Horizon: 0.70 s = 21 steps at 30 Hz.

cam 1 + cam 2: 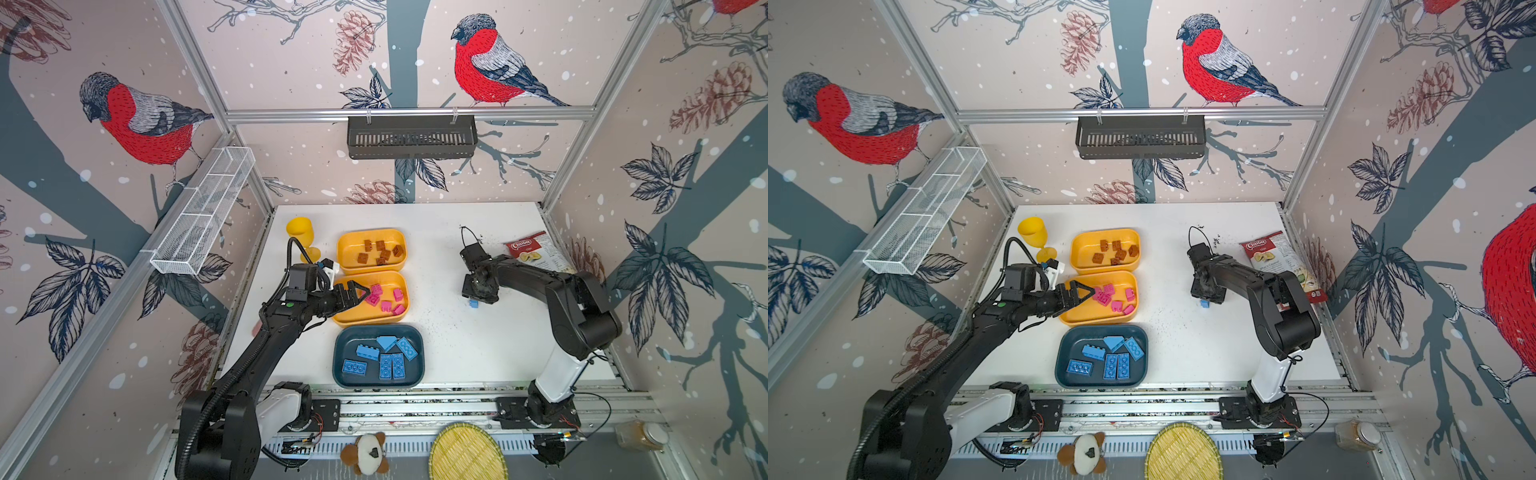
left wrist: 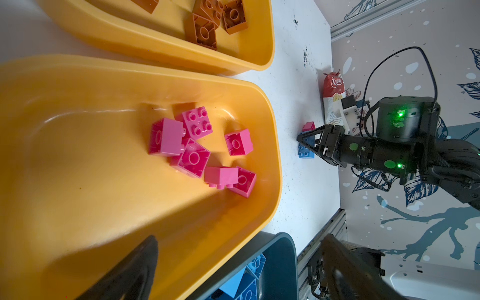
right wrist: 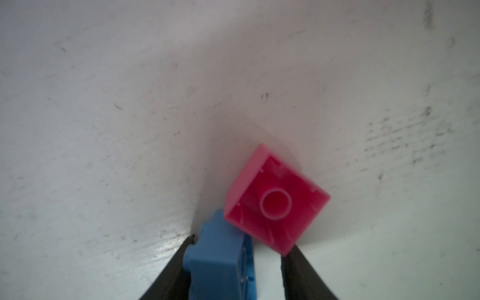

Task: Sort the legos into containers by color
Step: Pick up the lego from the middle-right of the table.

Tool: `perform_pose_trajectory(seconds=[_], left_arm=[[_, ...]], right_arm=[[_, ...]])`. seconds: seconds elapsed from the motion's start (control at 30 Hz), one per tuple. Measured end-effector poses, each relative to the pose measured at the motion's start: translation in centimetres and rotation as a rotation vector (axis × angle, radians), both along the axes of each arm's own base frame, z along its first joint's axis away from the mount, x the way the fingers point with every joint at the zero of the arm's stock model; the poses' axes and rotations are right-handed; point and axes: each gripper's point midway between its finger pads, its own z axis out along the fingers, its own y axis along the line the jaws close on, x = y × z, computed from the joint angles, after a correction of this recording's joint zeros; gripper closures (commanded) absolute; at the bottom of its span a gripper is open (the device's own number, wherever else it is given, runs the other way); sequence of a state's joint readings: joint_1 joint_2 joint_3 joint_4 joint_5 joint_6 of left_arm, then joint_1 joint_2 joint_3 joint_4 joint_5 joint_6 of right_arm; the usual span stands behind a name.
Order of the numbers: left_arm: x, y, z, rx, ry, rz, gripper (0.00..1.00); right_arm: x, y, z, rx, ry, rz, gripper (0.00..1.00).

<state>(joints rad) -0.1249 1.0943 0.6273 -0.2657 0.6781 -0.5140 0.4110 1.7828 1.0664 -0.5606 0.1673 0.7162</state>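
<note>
Top views: three trays stand in a row on the white surface (image 1: pixel 436 249), toward its left side.
Far yellow tray (image 1: pixel 343 245): holds the brown bricks (image 1: pixel 380 251), a loose handful.
Middle yellow tray (image 1: pixel 376 319): holds the pink bricks (image 1: pixel 386 297); six can be counted in the left wrist view.
Teal tray (image 1: pixel 341 374): holds the blue bricks (image 1: pixel 386 358), five rectangles and one wedge.
Left claw (image 1: pixel 360 296): spread wide above the middle yellow tray, with nothing in it.
Right claw (image 3: pixel 240 245): points down at the surface, well apart from the trays, and is partly parted.
Loose blue brick (image 3: pixel 220 259): lies on the surface between the right claw's fingers, against one finger with a gap to the other, so it is not clamped.
Loose pink brick (image 3: pixel 275 200): touches the loose blue brick just past the fingertips, its hollow underside toward the wrist camera.
Writing: the chip bag (image 1: pixel 536 253) by the surface's right edge has a red badge with white script, apparently "Chiuba". Its smaller print is too small to read.
</note>
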Motion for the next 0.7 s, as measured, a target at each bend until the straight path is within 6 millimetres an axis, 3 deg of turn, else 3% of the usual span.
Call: perform_pose_trajectory(seconds=[0.5, 0.6, 0.7], left_arm=[[0.0, -0.1, -0.2, 0.004, 0.0, -0.014, 0.03], [0.2, -0.1, 0.1, 0.006, -0.01, -0.017, 0.03], [0.3, -0.1, 0.3, 0.008, -0.014, -0.015, 0.03]], right_arm=[[-0.3, -0.7, 0.3, -0.081, 0.007, 0.064, 0.77], [-0.1, 0.3, 1.5, -0.03, -0.017, 0.076, 0.79], [0.2, 2.7, 3.9, 0.052, -0.065, 0.12, 0.8]])
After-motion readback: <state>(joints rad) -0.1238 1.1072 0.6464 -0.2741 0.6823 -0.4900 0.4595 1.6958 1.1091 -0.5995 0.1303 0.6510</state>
